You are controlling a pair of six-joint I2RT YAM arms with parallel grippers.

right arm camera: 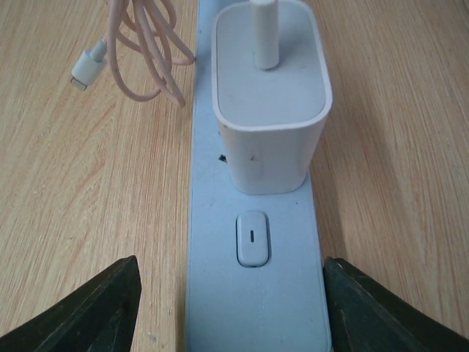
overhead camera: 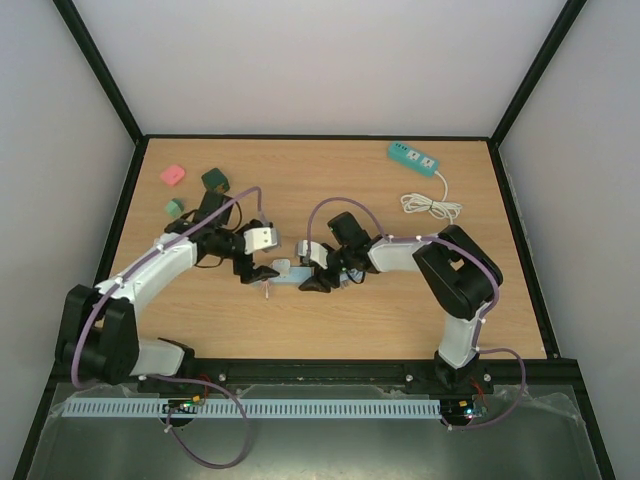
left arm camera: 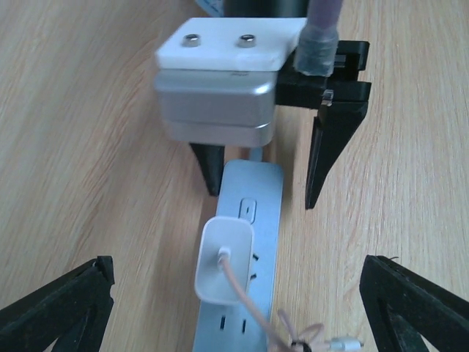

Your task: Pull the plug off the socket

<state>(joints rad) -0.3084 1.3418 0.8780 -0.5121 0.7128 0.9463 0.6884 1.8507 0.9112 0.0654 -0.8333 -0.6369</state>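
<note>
**Entry: power strip and plug, mid-table**

- Power strip (right arm camera: 253, 308): pale blue, lying flat on the wooden table (overhead camera: 420, 320) between the two arms.
- Plug (right arm camera: 271, 95): white charger block, sitting fully seated in the strip just beyond the rocker switch (right arm camera: 253, 238). Its pinkish cable (right arm camera: 146, 66) is looping off to one side.
- Left gripper (overhead camera: 260, 270): jaws standing wide apart, holding nothing, facing the strip from the end opposite its power cord.
- Right gripper (left arm camera: 262, 198): jaws also apart, one finger passing down each side of the strip's switch end, clamping nothing.

**Hazards, as judged**

- The strip is lying loose. If one gripper is pulling the plug while nothing is pinning the strip, the whole strip is likely coming up with it.
- The plug's faces are looking smooth and rounded, so a shallow pinch is risking a slip.
- The slack cable loops are lying near the left fingers' path and may be snagging.

**View differences**

- The right wrist view is giving the switch, the plug's flush seating and the cable's free connector (right arm camera: 84, 70).
- Both wrist views are showing the right fingers straddling the strip.
- Only the overhead view is showing a second, green strip (overhead camera: 413, 158) and coloured blocks (overhead camera: 172, 176) — both well apart from the work.
</note>
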